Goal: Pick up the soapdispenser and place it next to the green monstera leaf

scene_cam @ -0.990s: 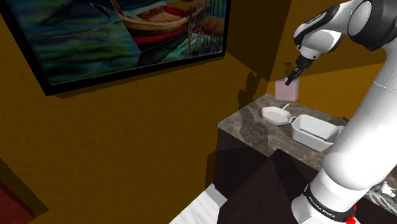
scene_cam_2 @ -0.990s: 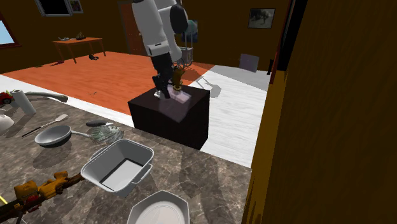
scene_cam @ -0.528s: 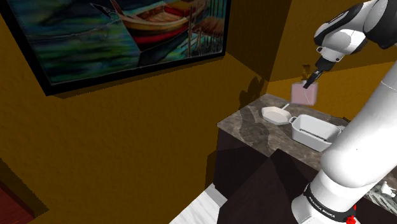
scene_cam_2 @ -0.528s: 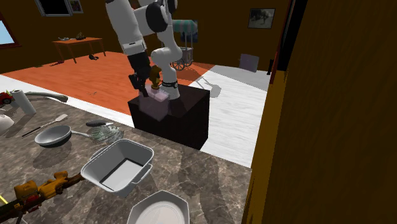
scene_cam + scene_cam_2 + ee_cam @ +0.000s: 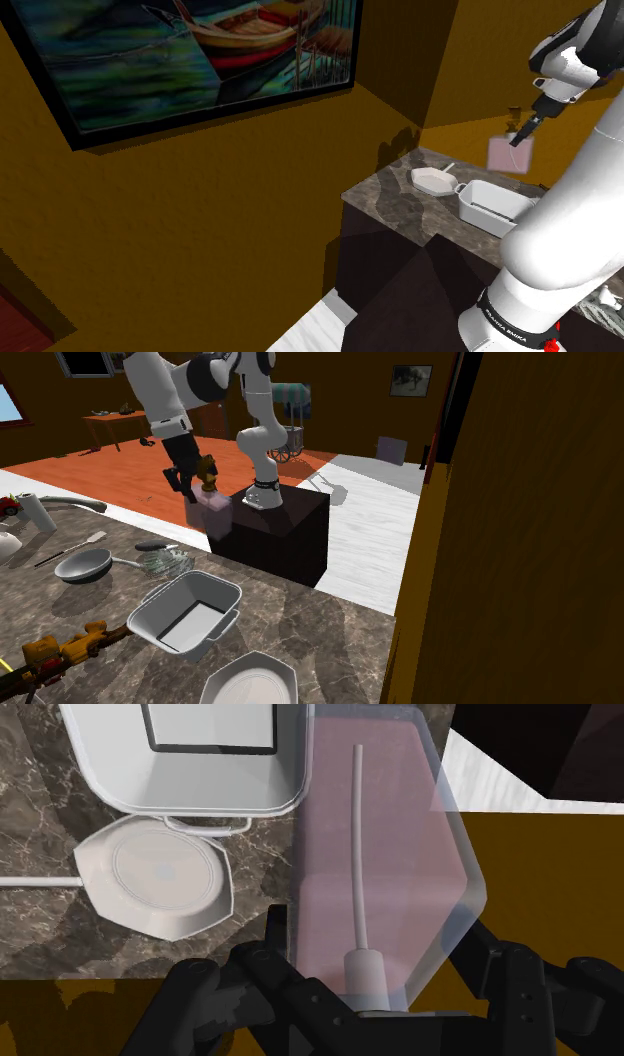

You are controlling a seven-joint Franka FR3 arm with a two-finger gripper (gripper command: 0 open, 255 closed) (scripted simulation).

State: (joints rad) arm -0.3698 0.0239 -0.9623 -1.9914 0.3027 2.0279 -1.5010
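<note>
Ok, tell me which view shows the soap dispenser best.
The wrist view: the soap dispenser sits close up, its clear pink body and inner tube plain, clasped by the pincer. The shoulder and second exterior views show it as a small pink block at the pincer.

Pincer (image 5: 197,490) w/ pinkish soap dispenser (image 5: 214,514) in air over marble counter (image 5: 330,642) edge, beside black stand (image 5: 290,542)

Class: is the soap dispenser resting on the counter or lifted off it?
Lifted: the pink soap dispenser hangs in the gripper, clear of the marbled counter.
</note>
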